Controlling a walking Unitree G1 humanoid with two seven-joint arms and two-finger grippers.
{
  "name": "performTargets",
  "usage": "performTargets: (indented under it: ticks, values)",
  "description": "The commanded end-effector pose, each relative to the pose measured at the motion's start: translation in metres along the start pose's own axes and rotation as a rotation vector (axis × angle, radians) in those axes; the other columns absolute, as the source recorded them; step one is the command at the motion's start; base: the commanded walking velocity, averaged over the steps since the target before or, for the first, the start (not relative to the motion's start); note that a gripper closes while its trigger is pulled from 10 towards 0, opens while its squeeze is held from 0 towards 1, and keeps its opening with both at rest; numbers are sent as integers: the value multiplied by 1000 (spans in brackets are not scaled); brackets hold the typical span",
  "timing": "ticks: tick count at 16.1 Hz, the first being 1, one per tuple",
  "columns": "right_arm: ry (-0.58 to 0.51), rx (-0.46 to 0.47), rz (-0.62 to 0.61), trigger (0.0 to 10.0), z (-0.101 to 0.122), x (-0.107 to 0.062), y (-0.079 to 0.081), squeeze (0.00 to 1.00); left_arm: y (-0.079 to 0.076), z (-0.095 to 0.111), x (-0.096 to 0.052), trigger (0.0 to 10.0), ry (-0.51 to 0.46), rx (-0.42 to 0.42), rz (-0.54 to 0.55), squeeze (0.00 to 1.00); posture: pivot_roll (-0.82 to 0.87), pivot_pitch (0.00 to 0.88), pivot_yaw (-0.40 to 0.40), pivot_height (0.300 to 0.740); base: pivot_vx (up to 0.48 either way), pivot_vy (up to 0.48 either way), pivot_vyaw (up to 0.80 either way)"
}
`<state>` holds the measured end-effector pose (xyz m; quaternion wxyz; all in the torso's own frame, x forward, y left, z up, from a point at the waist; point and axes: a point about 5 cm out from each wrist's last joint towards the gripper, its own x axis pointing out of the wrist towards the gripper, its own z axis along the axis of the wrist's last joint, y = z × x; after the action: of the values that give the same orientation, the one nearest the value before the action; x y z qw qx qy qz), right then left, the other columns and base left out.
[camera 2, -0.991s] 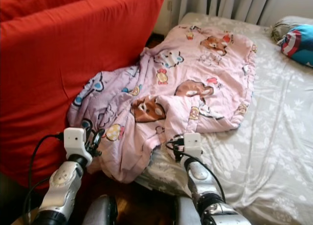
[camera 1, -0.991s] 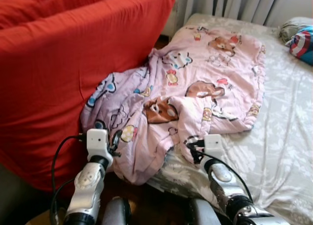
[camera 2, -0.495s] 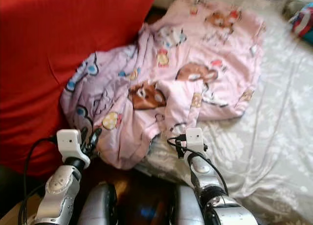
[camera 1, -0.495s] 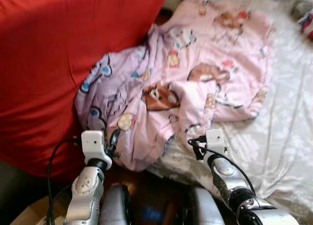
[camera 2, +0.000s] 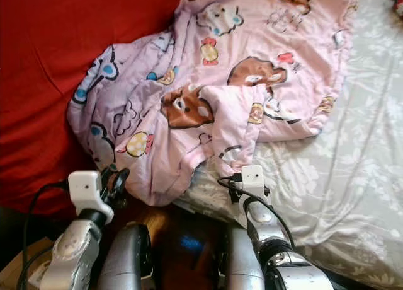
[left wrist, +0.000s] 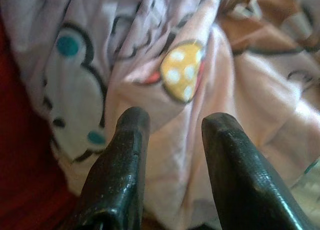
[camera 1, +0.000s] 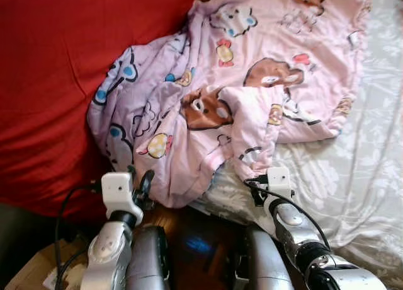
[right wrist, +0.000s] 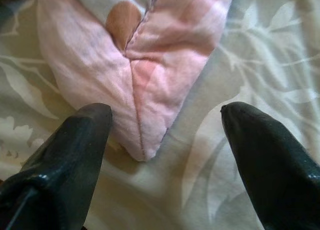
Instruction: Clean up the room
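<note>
Leaning closer than a second ago, left gripper (left wrist: 172, 127) spread at the pink blanket (camera 1: 252, 82) overhanging the bed's (camera 1: 371, 170) edge, right gripper (right wrist: 165, 125) spread around its corner, pinch seemingly next.

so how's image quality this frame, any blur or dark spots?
Left and right eye views: sharp and evenly lit, blanket print readable, floor under the bed edge in shadow. Left wrist view: soft, blanket blurred beyond the left gripper, dark red at one side. Right wrist view: blanket corner fairly crisp, right gripper fingers out of focus up close.
</note>
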<state>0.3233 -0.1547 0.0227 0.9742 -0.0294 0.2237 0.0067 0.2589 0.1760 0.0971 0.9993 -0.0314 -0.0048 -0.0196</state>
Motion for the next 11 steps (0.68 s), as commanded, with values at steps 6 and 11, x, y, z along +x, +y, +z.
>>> performTargets:
  ticks: [6, 11]
  values:
    - [51, 46, 54, 10000, -9, -1, 11, 0, 1, 3, -13, 10000, 36, 2, 6, 0, 133, 389, -18, 627, 0, 0, 0]
    - [68, 37, 31, 9412, -11, -1, 8, 0, 3, 4, -17, 10000, 54, 6, 10, 0, 139, 397, -13, 627, 0, 0, 0]
